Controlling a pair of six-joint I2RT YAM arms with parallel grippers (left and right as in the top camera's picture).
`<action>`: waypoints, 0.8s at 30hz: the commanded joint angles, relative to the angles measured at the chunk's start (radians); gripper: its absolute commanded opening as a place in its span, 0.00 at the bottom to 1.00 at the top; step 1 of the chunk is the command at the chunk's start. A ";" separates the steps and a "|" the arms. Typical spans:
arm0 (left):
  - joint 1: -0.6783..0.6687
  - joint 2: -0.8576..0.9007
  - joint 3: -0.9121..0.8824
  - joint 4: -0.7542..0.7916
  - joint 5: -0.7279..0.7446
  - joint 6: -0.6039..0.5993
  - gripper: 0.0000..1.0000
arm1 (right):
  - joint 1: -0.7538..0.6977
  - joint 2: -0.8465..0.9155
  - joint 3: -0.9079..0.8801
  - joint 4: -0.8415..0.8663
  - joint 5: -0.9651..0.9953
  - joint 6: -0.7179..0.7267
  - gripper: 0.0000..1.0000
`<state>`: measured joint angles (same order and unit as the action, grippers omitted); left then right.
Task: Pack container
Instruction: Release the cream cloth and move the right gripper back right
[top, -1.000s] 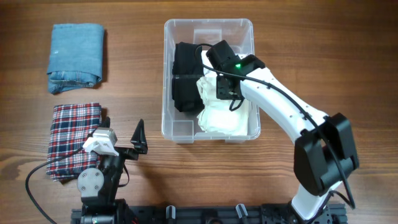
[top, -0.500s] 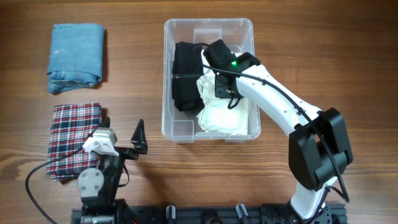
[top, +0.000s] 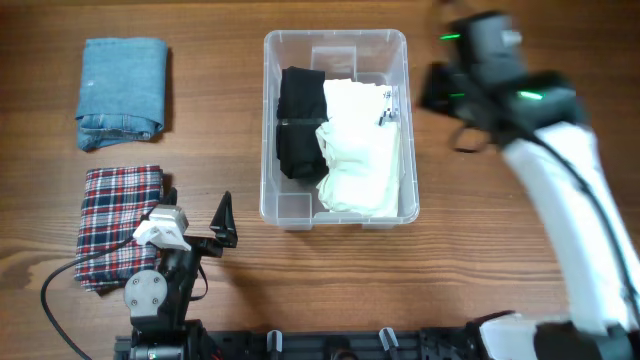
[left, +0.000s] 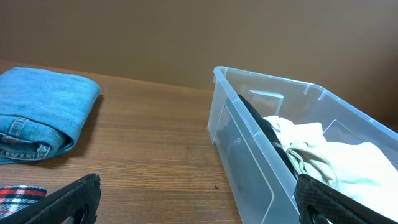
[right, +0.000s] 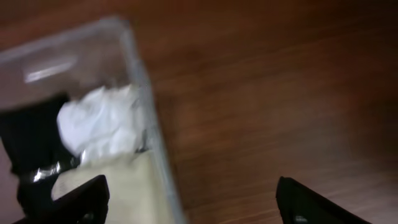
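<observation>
The right hand (right: 194, 205) stands with its two dark fingers wide apart and nothing between them, touching nothing. Overhead it is a blurred shape (top: 447, 92) above bare wood, just beside the far right corner of the container (top: 269, 120), with a green light glowing on the arm behind it. The left hand (left: 199, 205) is spread just as wide and also empty. It sits low near the front edge (top: 225, 228), between the plaid garment (top: 115, 225) and the container's near left corner, touching neither. The clear container (left: 242, 155) sits at the middle of the tabletop (top: 200, 100), toward the far side, its rim (right: 134, 56) showing at the left of the right wrist view. Inside, a folded black garment (top: 298, 120) lies along the left wall and a white garment (top: 355, 150) fills the right side, the two touching. A small tag (top: 386, 105) on the white cloth near the right wall is too small to read. Folded blue jeans (top: 122, 90) lie well apart at the far left, with the plaid garment nearer the front. The tabletop is brown wood grain, and a plain brown wall (left: 186, 31) rises behind it.
</observation>
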<state>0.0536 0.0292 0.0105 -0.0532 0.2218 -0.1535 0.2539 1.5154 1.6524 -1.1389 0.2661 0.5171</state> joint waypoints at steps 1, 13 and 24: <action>0.006 -0.001 -0.005 -0.004 -0.010 0.019 1.00 | -0.128 -0.027 0.003 -0.042 0.000 -0.023 0.94; 0.006 -0.001 -0.005 -0.004 -0.010 0.019 1.00 | -0.530 0.012 -0.103 0.006 -0.088 -0.062 1.00; 0.006 -0.001 -0.005 -0.004 -0.010 0.019 1.00 | -0.632 0.090 -0.103 0.028 -0.136 0.006 1.00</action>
<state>0.0536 0.0292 0.0105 -0.0532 0.2218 -0.1535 -0.3733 1.5646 1.5574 -1.1145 0.1566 0.5041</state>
